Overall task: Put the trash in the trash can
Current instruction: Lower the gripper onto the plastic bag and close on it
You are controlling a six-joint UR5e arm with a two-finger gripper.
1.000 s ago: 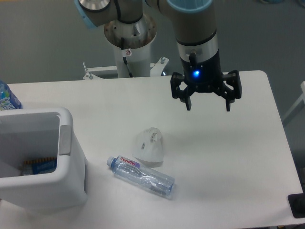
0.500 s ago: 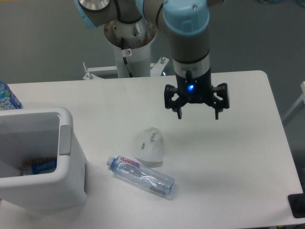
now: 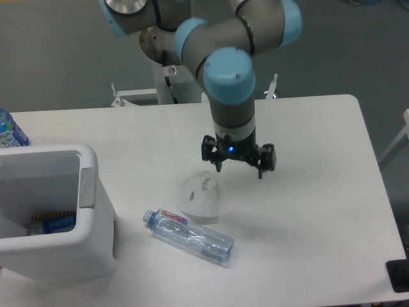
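The gripper [image 3: 239,169] is hanging above the table [image 3: 319,211] with its two fingers spread wide and nothing between them; a blue light is glowing on its body; it is sitting just to the right of and slightly behind the paper wad [image 3: 199,197], with one fingertip near the wad's upper edge, contact not determinable from this view.

The paper wad is resting on the table near its middle, crumpled and white; directly in front of it the crushed bottle [image 3: 190,235] is lying on its side, running diagonally, its blue cap pointing left toward the trash can [image 3: 89,249] and its red-white label sitting near the cap end; wad and bottle are appearing to touch or nearly so, and which cannot be told.

The trash can is standing at the left front of the table, well apart from the gripper; a grey patch is showing on its right rim edge; some coloured packaging is lying inside at the bottom.

A blue-labelled bottle [image 3: 9,130] is showing partly at the left edge, behind the trash can.
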